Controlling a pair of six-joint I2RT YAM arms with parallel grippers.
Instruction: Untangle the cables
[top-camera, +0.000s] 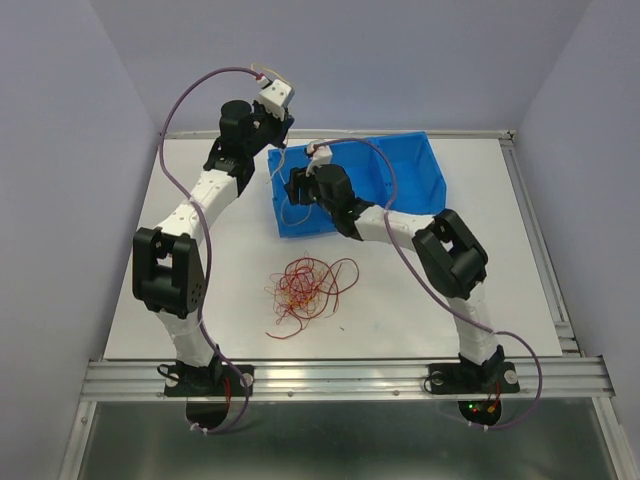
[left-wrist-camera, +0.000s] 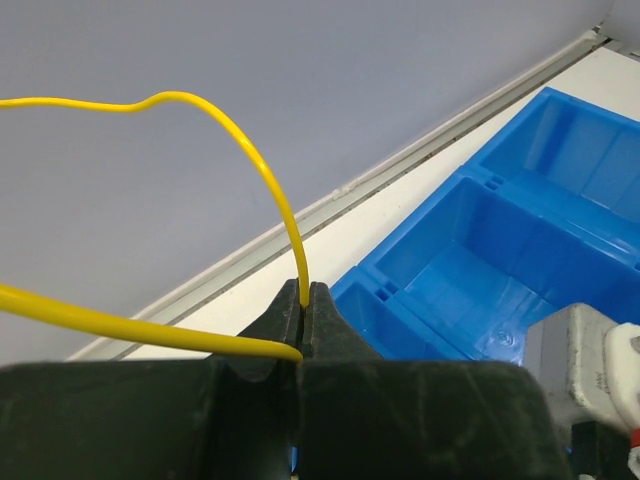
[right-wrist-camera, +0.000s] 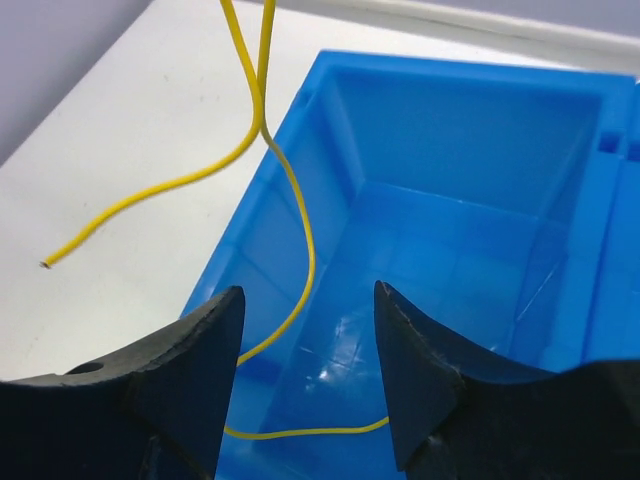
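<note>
Left claw (left-wrist-camera: 305, 300) is pinched tight on a yellow cable (left-wrist-camera: 268, 178), which runs off the frame edge. Right claw (right-wrist-camera: 310, 295) gapes wide and grips nothing. Right below it, the cable droops into the blue bin (right-wrist-camera: 480, 130). The red-orange tangle (top-camera: 305, 285) sits back toward the bases on the table (top-camera: 420, 310).

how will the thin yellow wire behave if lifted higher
Probably floppy yet springy: the thin yellow wire arcs from the shut left gripper and droops in curves into the blue plastic bin. Likely very light, being so thin.
</note>
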